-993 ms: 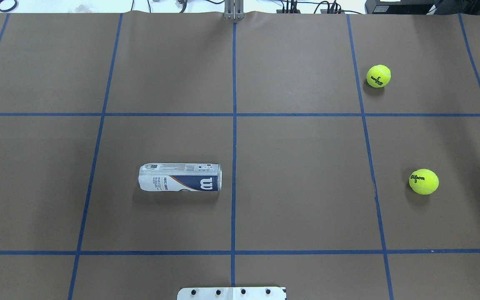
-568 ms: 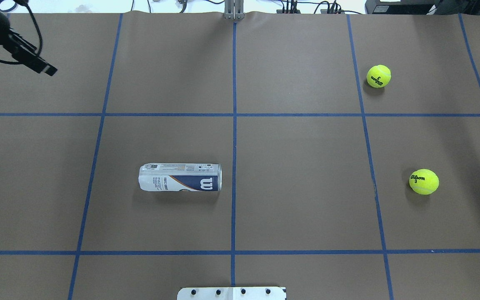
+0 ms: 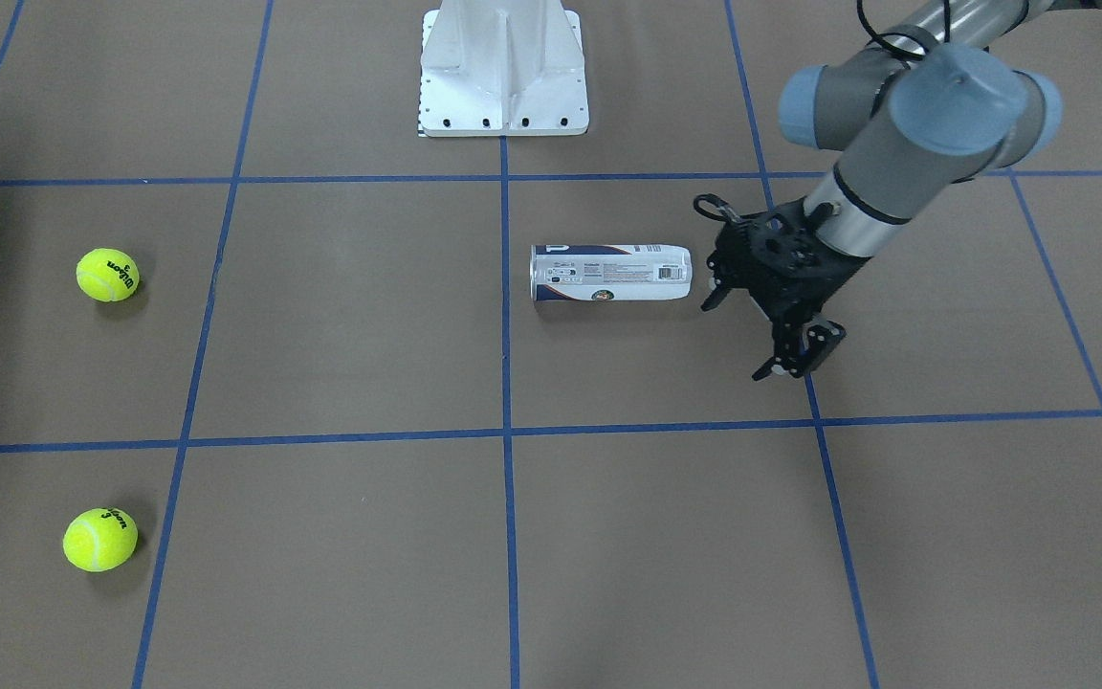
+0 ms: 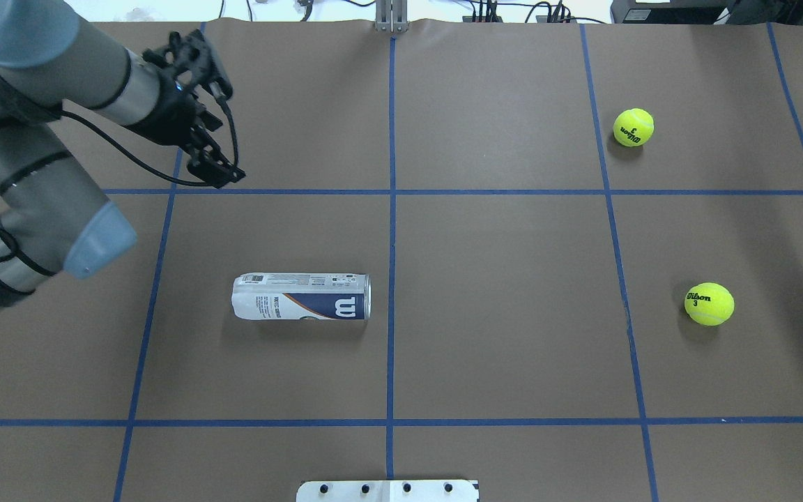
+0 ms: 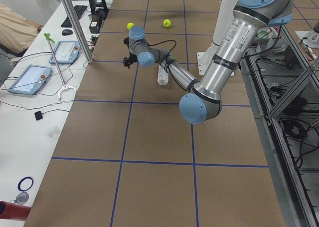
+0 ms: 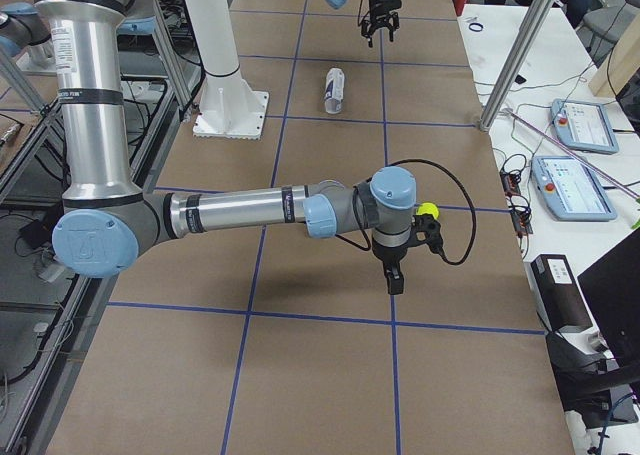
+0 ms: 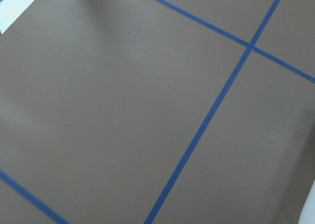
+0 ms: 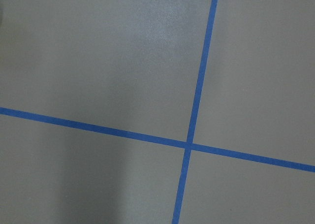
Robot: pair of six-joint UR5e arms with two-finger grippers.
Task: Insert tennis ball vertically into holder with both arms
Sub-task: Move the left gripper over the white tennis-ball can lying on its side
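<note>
The holder (image 4: 302, 297) lies on its side left of the table's middle; it also shows in the front view (image 3: 610, 273). Two tennis balls lie on the right half, one far (image 4: 633, 127) and one near (image 4: 709, 304). My left gripper (image 4: 217, 171) hangs open and empty above the table, beyond the holder and to its left; in the front view (image 3: 797, 356) it sits just off the holder's end. My right gripper (image 6: 392, 280) shows only in the exterior right view, pointing down beside a ball (image 6: 428, 212); it is open.
The white pedestal base (image 3: 503, 67) stands at the robot's side of the table. Blue tape lines (image 4: 392, 209) divide the brown surface into squares. Tablets and cables lie on white side benches (image 5: 30, 77) past the table's far edge.
My left arm has swung in from the overhead view's left edge, its gripper moving right and nearer to the holder. The holder and both balls have not moved.
</note>
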